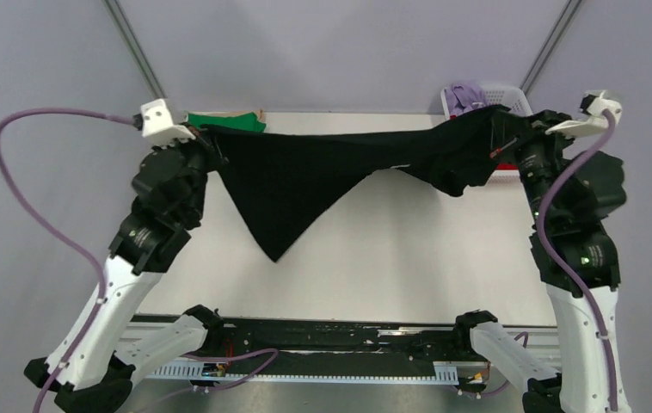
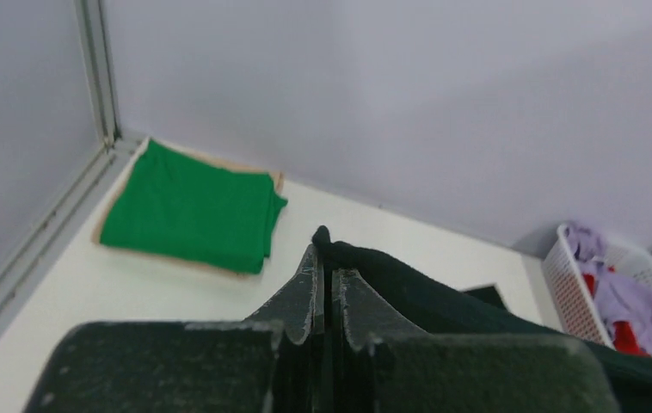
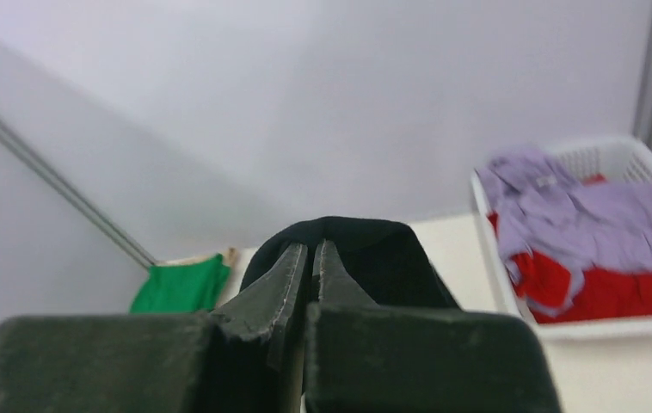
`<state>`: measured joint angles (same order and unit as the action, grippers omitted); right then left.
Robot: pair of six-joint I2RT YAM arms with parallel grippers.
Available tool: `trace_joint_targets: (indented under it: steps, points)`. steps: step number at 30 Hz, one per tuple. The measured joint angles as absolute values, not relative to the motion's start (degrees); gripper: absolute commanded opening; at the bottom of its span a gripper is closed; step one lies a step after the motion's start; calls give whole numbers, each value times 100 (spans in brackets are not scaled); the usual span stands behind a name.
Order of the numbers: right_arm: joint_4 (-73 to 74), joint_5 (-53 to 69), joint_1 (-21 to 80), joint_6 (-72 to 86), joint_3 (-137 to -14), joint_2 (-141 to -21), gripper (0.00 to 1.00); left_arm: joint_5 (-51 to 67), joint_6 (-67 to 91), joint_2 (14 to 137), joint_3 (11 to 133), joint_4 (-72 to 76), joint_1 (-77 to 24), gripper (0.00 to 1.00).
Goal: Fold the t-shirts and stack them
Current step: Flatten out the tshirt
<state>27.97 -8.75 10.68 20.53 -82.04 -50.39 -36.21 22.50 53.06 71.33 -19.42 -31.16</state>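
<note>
Black t-shirt (image 1: 297, 176) over white table (image 1: 409, 258), pinched by left end effector (image 2: 323, 258) and right end effector (image 3: 310, 254), grey walls (image 1: 331, 52)

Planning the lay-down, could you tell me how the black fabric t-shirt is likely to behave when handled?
The black fabric t-shirt looks floppy: it sags to a point between the left end effector and right end effector. Probably light, since two small pinches carry it.

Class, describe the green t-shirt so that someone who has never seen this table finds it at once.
Start at the white table and go to its far left corner. There the green t-shirt lies flat. It alone is folded: the black t-shirt hangs in the air, the lavender and red t-shirts sit crumpled in the basket.
</note>
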Motion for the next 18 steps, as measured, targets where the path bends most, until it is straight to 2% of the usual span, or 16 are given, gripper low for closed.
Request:
trace_joint_targets:
  steps: [10,18]
  points:
    - [2821,987,1068,1686,-10298,-5030,0,-3155,1387,4460,9253,-2414,-3120,0]
    - [2906,1658,1068,1525,-11579,-5028,0,-2423,1114,4270,10473,-2869,-3120,0]
